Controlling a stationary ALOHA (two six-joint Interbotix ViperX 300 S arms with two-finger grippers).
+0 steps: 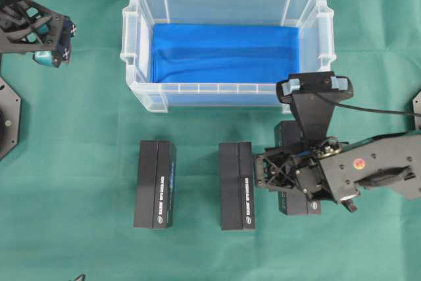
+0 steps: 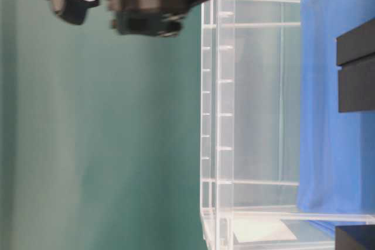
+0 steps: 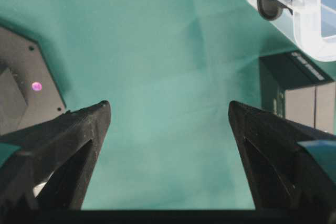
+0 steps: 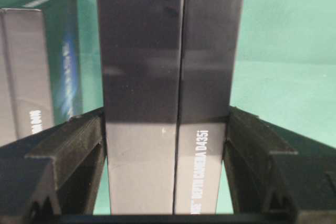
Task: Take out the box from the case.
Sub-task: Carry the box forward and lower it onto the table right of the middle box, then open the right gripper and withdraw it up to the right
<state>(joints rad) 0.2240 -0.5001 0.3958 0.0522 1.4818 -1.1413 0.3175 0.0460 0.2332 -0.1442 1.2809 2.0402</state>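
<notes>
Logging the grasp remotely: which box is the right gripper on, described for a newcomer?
Find the clear case; three black boxes lie in a row on the cloth before it. The held box is the rightmost, the only one between the right gripper's fingers.

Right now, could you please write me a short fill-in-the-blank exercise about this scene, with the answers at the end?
1. The case holds only a ____ cloth.
2. ____ black boxes lie on the table outside the case.
3. The right gripper has its fingers on both sides of a ____ box.
4. The left gripper is ____ and holds nothing.

Answers: blue; three; black; open
</notes>
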